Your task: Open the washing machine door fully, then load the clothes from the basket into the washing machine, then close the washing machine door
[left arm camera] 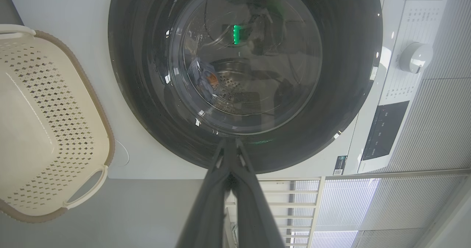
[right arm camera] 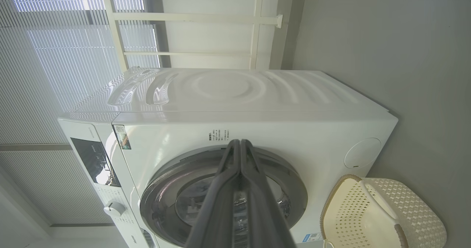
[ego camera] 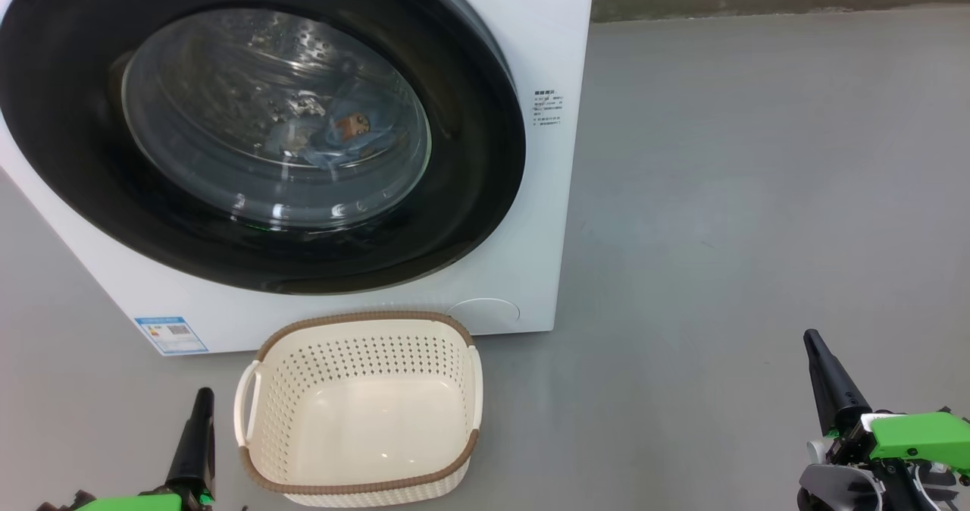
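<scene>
door point(ego camera: 470, 155) flush on washer point(ego camera: 546, 41), looks shut | clothes point(ego camera: 345, 136) in drum behind glass | basket point(ego camera: 364, 325) empty, just before washer | left gripper point(ego camera: 203, 399), right gripper point(ego camera: 815, 340) pressed together, holding nothing | likely done: confirm latch caught, keep arms off basket

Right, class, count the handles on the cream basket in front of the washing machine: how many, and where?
2. The left handle is on the basket's left side; the right handle is on its right side. Both sides show in the head view, so none should be hidden.

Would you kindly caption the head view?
Glossy black round door closed, light blue clothes inside; cream perforated plastic basket empty.
</scene>
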